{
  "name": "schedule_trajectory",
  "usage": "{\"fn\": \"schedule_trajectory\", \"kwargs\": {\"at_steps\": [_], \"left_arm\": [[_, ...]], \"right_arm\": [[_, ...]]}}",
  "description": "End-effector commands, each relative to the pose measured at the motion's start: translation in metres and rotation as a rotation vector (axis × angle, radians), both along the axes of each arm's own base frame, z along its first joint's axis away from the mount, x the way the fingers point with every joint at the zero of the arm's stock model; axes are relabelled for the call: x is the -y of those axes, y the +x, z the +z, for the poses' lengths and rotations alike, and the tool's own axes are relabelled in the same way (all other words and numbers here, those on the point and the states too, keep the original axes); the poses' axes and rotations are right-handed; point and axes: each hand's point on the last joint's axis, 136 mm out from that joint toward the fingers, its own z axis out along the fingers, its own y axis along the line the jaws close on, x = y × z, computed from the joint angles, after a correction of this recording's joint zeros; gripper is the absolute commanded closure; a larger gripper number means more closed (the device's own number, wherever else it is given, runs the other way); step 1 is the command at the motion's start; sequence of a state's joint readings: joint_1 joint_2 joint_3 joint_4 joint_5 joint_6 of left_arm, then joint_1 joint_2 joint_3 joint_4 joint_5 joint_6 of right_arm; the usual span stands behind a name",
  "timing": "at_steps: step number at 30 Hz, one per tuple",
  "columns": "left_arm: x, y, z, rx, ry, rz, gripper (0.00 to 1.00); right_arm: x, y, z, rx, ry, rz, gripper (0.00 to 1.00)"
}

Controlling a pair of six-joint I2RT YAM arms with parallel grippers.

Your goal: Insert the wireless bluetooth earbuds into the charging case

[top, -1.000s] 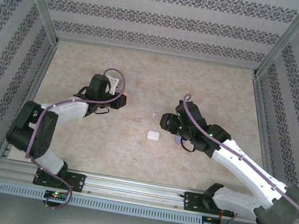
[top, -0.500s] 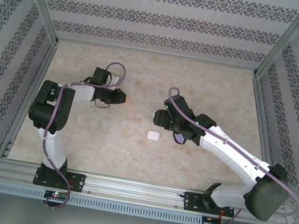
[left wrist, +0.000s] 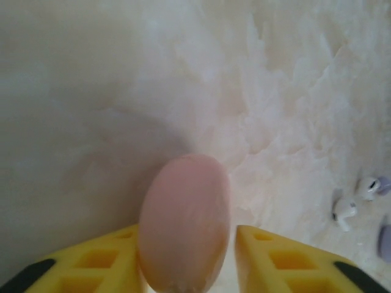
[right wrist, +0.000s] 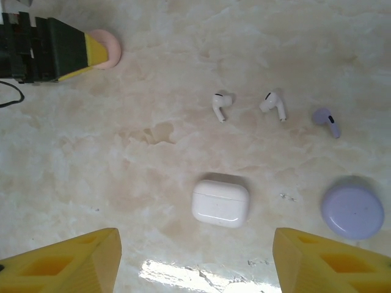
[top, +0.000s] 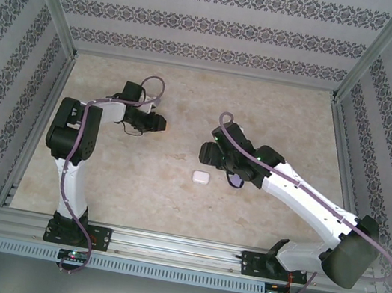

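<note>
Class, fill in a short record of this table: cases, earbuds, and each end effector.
white case: closed, on table
purple case: right of white case
white earbuds: two, loose, beyond the cases
purple earbud: loose, beside them
pink case: between left end effector fingers
left end effector: open, gap beside pink case
right end effector: open, empty

a: left wrist, what have you got?
b: i see a pink case point(left wrist: 184, 223) between the yellow fingers point(left wrist: 104, 262), slight gap on its right. two white earbuds point(left wrist: 345, 210) lie far right on the marble table point(left wrist: 275, 91).
</note>
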State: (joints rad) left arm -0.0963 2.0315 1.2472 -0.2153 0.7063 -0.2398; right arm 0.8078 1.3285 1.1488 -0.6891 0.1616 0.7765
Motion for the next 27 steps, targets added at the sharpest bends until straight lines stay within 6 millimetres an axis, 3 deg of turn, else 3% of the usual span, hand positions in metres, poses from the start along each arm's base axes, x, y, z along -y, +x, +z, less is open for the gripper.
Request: {"fn": "schedule_trajectory", "kwargs": {"at_steps": [1,9,14,20,27], "left_arm": [[-0.023,-0.013,-0.018,-0.100,0.080,0.047,0.56],[-0.039,-0.012,-0.012,-0.110,0.151,0.080,0.50],[-0.048,-0.008,0.005,-0.090,0.193,0.089,0.49],[-0.051,-0.009,0.056,0.004,0.194,0.105,0.49],[-0.048,-0.020,0.121,0.161,0.109,0.194,0.48]], "right_arm": [[0.005,-0.001,0.016,0.029,-0.014,-0.010,0.33],[0.011,-0.007,0.019,0.029,-0.023,-0.010,0.32],[0.016,-0.009,0.022,0.036,-0.042,0.000,0.30],[0.019,-0.011,0.004,-0.014,-0.113,0.010,0.28],[0.014,-0.011,-0.035,-0.103,-0.193,0.029,0.26]]}}
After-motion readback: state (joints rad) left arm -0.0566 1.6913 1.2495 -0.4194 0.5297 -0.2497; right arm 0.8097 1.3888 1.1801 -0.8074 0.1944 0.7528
